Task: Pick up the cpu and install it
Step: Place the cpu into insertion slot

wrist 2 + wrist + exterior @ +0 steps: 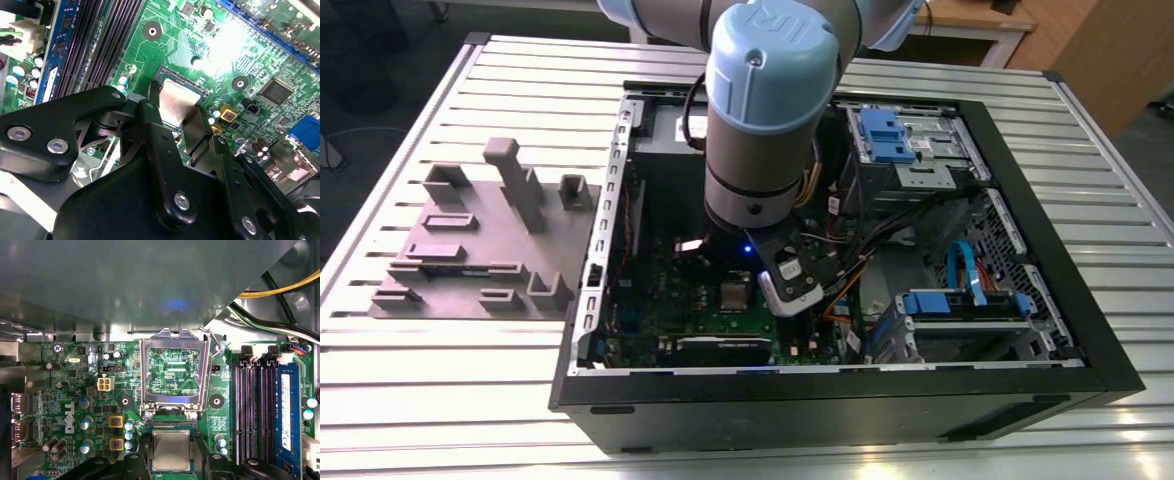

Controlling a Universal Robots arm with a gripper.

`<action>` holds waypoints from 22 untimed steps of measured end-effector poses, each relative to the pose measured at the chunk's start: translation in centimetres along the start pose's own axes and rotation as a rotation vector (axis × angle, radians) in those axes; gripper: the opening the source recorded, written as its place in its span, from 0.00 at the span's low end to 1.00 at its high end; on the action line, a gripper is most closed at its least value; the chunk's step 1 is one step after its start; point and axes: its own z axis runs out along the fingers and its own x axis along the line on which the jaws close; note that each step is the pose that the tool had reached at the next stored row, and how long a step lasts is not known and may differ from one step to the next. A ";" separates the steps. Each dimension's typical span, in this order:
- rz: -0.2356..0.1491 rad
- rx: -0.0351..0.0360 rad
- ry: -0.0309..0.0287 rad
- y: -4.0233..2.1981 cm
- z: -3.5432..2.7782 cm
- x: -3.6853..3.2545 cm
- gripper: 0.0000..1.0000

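A robotics lab or workshop: an opened computer case (pixel 827 412) sits mid-frame on a slatted aluminium table (pixel 440 392), wooden furniture (pixel 1097 48) at upper right.

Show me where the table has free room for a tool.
Free: table slats between the grey fixture and the near edge, and those at the exterior view's right of the computer case. Crowded: inside the case, around the arm.

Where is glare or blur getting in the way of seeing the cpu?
Second wrist view: glare whitens the motherboard beyond the cpu, whose metal top reads clearly. First wrist view: cpu evenly lit; the near case wall is blurred, with a faint blue glow. Exterior view: motherboard dim beneath the arm.
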 end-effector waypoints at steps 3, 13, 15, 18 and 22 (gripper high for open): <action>0.000 -0.0001 -0.0001 0.00 0.01 0.00 0.44; 0.000 -0.0008 -0.0005 0.01 0.05 -0.01 0.51; 0.000 -0.0003 -0.0002 0.00 0.03 -0.01 0.57; 0.000 0.0003 0.0001 0.00 -0.12 0.00 0.57; 0.000 -0.0002 0.0002 0.03 -0.97 0.01 0.57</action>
